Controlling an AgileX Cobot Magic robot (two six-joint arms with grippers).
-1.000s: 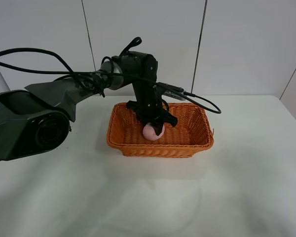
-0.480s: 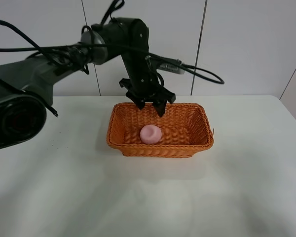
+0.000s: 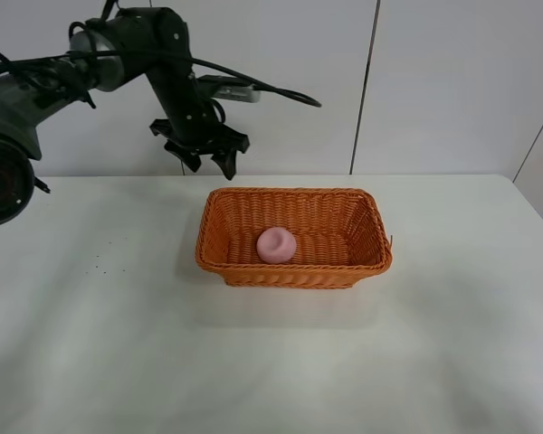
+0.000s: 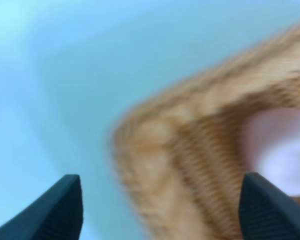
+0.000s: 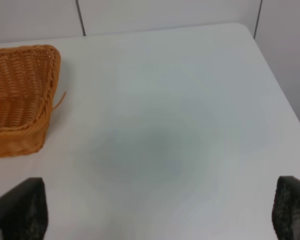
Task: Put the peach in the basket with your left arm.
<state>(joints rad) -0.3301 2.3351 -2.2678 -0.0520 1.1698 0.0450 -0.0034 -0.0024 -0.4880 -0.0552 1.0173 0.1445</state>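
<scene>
The pale-pink peach [image 3: 276, 245] lies inside the orange wicker basket [image 3: 294, 272], left of its middle. My left gripper [image 3: 204, 159] is open and empty, raised above the table behind the basket's back left corner. In the blurred left wrist view its dark fingertips [image 4: 60, 210] frame a basket corner [image 4: 155, 165] with the peach [image 4: 282, 150] inside. My right gripper [image 5: 160, 220] is open and empty over bare table, with the basket's end [image 5: 20, 95] off to one side.
The white table [image 3: 434, 344] carries the basket near its middle. A white panelled wall [image 3: 452, 81] stands behind it. The left arm's black cable [image 3: 271, 89] trails in the air above the basket's back left.
My left gripper let go of the peach in the basket, then rose and swung back to the left, away from the basket. The peach stays where it was dropped.
</scene>
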